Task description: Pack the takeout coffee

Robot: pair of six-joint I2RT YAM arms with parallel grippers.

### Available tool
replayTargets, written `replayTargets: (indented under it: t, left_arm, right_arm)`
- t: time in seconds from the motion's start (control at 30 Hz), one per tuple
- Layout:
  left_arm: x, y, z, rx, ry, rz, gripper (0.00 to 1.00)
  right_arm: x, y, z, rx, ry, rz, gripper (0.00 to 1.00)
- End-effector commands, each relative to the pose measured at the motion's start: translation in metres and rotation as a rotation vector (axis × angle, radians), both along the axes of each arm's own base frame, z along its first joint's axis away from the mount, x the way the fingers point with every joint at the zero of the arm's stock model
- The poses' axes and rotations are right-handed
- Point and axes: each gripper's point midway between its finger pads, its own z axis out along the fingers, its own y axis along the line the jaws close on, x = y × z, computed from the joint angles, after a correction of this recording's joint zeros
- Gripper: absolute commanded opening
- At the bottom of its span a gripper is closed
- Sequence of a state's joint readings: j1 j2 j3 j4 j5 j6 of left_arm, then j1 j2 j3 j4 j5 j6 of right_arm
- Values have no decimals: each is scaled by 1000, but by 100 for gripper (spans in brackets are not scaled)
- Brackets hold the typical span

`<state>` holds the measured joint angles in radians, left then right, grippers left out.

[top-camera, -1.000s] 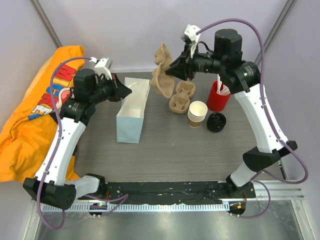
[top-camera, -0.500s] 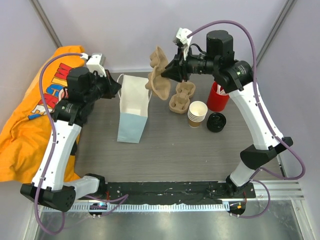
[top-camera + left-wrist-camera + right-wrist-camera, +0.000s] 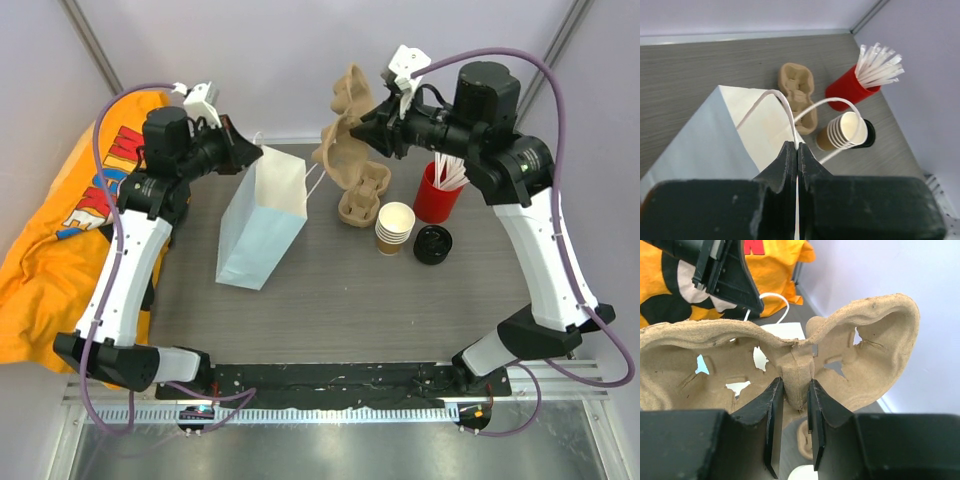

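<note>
While the left gripper [image 3: 796, 148] fills the bottom of its own wrist view, you see only its tips. The jaws are pressed together at the top of the paper bag [image 3: 262, 215], where the white string handles run in. You cannot tell whether paper edge or string is pinched. The bag hangs tilted from that grip, and from above it is unclear whether its bottom rests on the table [image 3: 350, 300].

The right gripper [image 3: 796, 388] is closed partway on the centre ridge of a pulp cup carrier [image 3: 865, 340], held up off the table. The carrier blocks most of that wrist view. A second carrier [image 3: 362, 195] lies behind the stack of lidless cups [image 3: 395, 228].

You will not find the takeout coffee plainly shown as a lidded brown cup. The one candidate is a round black piece [image 3: 433, 244] just beside the stack, near the red cup [image 3: 430, 203] of straws. The stack hides most of it from the left wrist, so you cannot tell whether it is a cup or loose lids.
</note>
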<state>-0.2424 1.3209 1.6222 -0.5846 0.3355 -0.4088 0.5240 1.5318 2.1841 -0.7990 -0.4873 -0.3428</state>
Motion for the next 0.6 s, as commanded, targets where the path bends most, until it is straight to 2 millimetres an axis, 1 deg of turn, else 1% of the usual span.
replayTargets:
  t: [0.0,0.17,0.3,0.37,0.4,0.43,0.47,0.53,0.57]
  left_arm:
    - [-7,-34,38,-141,-43,-141,0]
    - [-22,-61,54,-230,-33,-267,0]
    - [-46,-78,73,-305,-36,-410,0]
    - [-56,-83,73,-322,-22,-447,0]
    - [-59,-85,70,-323,-13,-458,0]
    - [-66,-88,68,-324,-5,-485,0]
    - [-66,-90,52,-319,32,-492,0]
    - [-75,-95,33,-298,63,-531,0]
    - [-75,-96,9,-272,98,-537,0]
  right_arm:
    - [-9,-24,41,48,-119,-74,29]
    - [-9,-37,53,64,-147,-107,28]
    - [-13,-45,66,89,-166,-117,28]
    - [-14,-48,69,97,-169,-116,28]
    - [-14,-50,70,99,-169,-119,28]
    - [-13,-52,70,101,-167,-123,28]
    - [-14,-51,69,103,-162,-119,28]
    - [-15,-51,68,107,-154,-110,28]
    - [-15,-50,64,104,-142,-103,28]
